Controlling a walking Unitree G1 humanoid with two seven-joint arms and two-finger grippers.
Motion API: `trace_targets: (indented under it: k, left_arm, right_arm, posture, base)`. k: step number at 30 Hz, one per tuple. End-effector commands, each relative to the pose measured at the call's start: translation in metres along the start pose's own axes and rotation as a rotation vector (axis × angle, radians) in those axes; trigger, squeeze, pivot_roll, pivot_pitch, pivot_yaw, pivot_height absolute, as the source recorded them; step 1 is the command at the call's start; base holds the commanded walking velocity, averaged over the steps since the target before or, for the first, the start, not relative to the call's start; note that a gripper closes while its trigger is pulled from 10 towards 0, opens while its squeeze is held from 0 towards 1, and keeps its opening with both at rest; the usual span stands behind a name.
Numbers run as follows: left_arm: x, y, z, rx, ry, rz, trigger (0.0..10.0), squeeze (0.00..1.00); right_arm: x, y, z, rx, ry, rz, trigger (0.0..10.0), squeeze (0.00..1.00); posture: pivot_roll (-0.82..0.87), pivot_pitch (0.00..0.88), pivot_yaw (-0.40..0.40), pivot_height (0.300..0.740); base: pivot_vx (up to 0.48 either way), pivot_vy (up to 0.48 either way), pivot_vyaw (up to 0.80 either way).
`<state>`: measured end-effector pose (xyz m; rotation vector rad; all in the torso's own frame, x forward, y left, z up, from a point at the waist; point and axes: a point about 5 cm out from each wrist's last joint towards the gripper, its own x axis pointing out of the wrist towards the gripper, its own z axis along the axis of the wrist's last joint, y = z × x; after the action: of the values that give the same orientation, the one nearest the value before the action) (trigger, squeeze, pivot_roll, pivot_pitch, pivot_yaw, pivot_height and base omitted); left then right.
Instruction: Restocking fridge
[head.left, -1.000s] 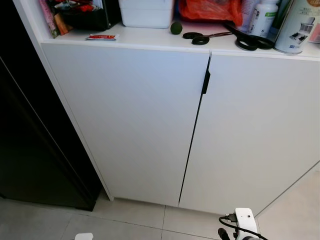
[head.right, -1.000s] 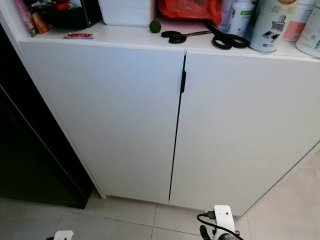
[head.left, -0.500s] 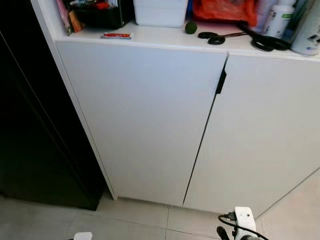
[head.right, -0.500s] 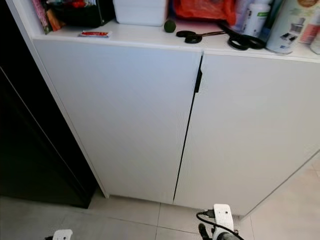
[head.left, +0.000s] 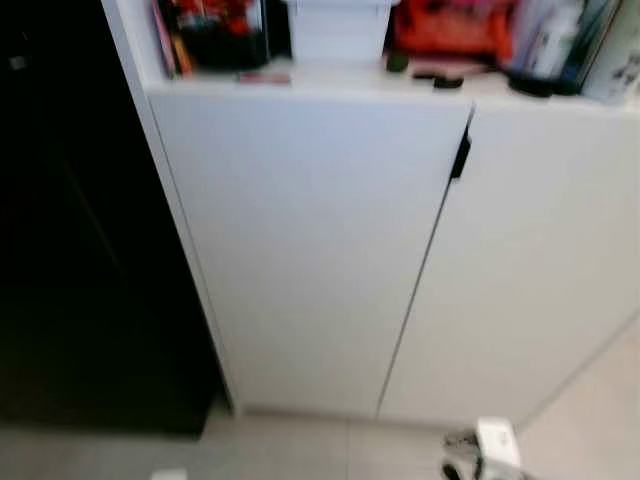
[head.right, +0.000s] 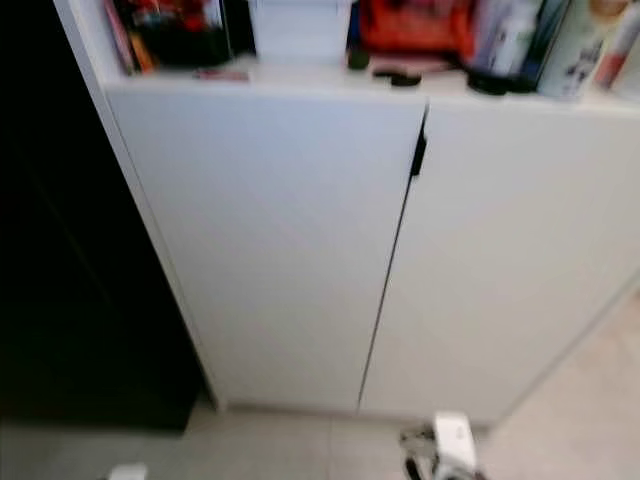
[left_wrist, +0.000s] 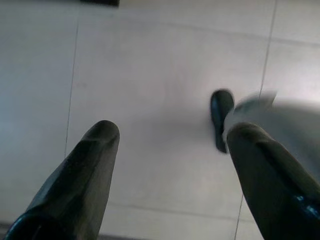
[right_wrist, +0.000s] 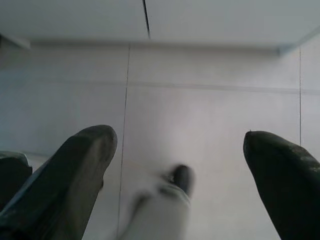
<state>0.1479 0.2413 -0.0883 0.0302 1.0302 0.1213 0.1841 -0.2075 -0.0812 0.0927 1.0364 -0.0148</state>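
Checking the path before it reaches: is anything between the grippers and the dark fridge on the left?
Nothing visible. Both arms hang idle, left gripper and right gripper open over bare floor tiles; the fridge is beside the white cabinet.
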Motion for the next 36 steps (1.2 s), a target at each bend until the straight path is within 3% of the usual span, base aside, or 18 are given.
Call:
trace_targets:
  k: [1,28,36]
  left_arm:
    - [0.0004,-0.0060,-0.0031,0.000,0.014,-0.014,10.0,0.00]
    - [0.0008,-0.0063,-0.0016,-0.013,0.013,-0.012,10.0,0.00]
    - [0.0007,-0.0064,-0.0019,-0.013,0.013,-0.013,10.0,0.00]
  right_arm:
    - [-0.0017,-0.0098,0.0060,-0.004,-0.014,-0.025,10.0,0.00]
    - [-0.0017,-0.0104,0.0087,0.004,-0.021,-0.023,10.0,0.00]
    - [-0.0018,-0.0099,0.0103,-0.031,-0.029,-0.008,10.0,0.00]
  posture:
    - [0.00,0.000,-0.009,0.740]
    - [0.01,0.000,-0.018,0.740]
    - [0.01,0.000,-0.019,0.740]
  base:
    - [0.000,0.285,0.00]
    - [0.000,0.287,0.00]
    - [0.000,0.286,0.06]
